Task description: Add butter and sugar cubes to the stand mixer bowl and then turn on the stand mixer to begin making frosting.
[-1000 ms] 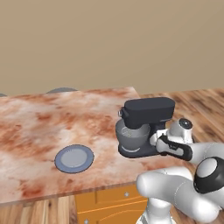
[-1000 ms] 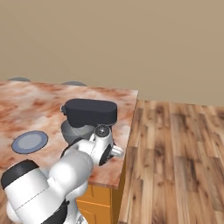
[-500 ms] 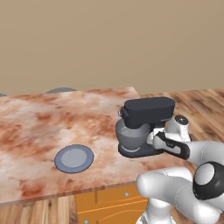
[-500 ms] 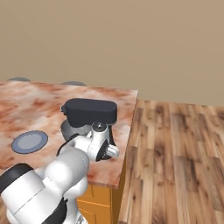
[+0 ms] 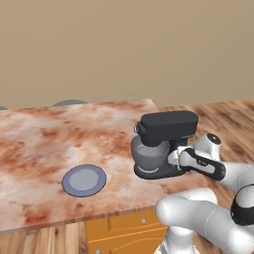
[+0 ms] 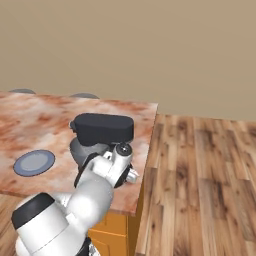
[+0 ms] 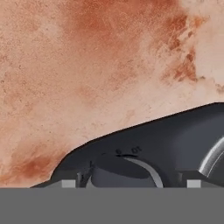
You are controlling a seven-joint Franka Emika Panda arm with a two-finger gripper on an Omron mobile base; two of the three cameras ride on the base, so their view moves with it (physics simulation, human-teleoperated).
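The dark stand mixer stands near the counter's right end, its head down over the grey stand mixer bowl. In the right base view the stand mixer and its bowl sit just beyond my white hand. My gripper reaches in from the right, low against the mixer's column. In the hand view my gripper is open, its tips apart on either side of a small round knob on the mixer's dark body. The butter and sugar cubes are out of view.
A flat blue-grey plate lies on the marbled counter left of the mixer, also plate. The counter's right edge drops to a wooden floor. Orange cabinet fronts sit below.
My hand has slid a little to the right. The mixer, bowl and plate have not moved.
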